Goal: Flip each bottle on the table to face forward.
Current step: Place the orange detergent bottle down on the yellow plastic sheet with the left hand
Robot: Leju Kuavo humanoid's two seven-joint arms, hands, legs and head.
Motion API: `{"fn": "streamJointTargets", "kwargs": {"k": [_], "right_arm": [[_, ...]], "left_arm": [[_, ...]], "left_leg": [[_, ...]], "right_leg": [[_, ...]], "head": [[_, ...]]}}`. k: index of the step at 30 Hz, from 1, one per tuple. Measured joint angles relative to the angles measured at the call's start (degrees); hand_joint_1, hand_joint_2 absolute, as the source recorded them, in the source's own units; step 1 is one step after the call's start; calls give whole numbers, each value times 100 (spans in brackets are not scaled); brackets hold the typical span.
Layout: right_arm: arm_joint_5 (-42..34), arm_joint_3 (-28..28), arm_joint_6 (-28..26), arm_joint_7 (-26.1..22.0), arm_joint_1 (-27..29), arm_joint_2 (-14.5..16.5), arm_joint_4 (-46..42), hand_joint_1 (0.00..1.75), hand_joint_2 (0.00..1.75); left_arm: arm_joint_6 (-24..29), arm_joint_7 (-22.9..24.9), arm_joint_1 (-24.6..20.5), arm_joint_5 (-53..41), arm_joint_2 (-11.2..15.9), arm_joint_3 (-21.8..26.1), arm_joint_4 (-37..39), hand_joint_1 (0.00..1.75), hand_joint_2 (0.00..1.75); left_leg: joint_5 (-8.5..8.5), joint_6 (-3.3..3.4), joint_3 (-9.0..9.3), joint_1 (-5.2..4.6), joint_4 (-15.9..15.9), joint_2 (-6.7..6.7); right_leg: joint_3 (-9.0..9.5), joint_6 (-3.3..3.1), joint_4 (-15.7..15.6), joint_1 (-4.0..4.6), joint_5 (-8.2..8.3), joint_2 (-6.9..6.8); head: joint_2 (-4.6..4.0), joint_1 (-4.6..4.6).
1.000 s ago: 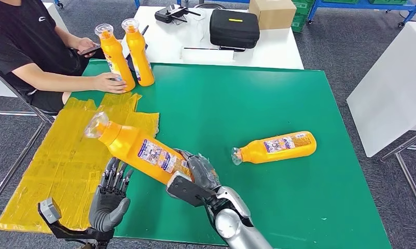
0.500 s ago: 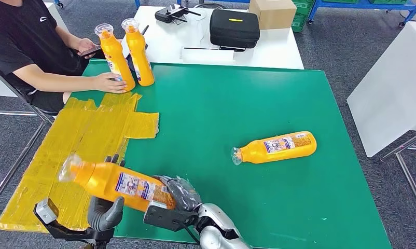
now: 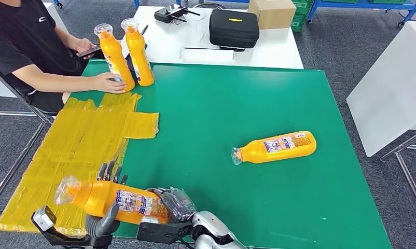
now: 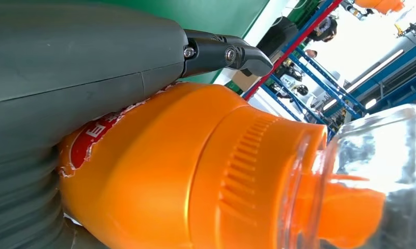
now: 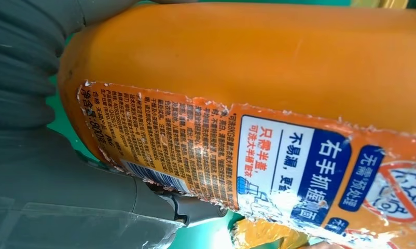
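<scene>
Four orange plastic bottles in sight. One, the orange bottle with a clear cap and a white-and-blue label [image 3: 110,199], lies nearly level between my two hands at the near edge of the green table mat [image 3: 237,104], cap toward my left, base toward my right. My right hand [image 3: 176,204] grips its base end, fingers wrapped around the body; the right wrist view has the printed label [image 5: 237,155] pressed close against my palm. My left hand [image 3: 106,218] cups it from beneath near the neck, thumb up the near side, fingers [image 3: 111,171] rising behind the body; the left wrist view has the shoulder and clear cap [image 4: 372,171] just past my thumb. Looks like a handover or a turn between hands; which one, I cannot tell. Progress, as I judge it: two upright orange bottles [image 3: 125,52] stand at the far left corner, a seated person's hand [image 3: 108,83] resting against one, likely finished. A second orange bottle on its side [image 3: 276,147] lies well apart to my right, label up, untouched. So roughly half done, one in hand, one waiting. Yellow taped sheeting [image 3: 66,155] covers the table's left side beneath the held bottle's cap end.
</scene>
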Motion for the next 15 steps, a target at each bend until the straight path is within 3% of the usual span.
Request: {"fn": "streamJointTargets", "kwargs": {"k": [4,15], "right_arm": [[0,90,-5,3,-23,-1,40,175,175],[106,16,-43,1,-12,-4,49,175,175]], "left_arm": [[-124,52,14,21,0,92,55,173,175],[-307,27,-11,-34,-22,225,118,175,175]], "left_leg": [[0,0,0,1,0,0],[0,0,1,0,0,0]], "right_leg": [[-1,0,0,0,0,0],[0,0,0,0,0,0]], "head": [[0,1],[0,2]]}}
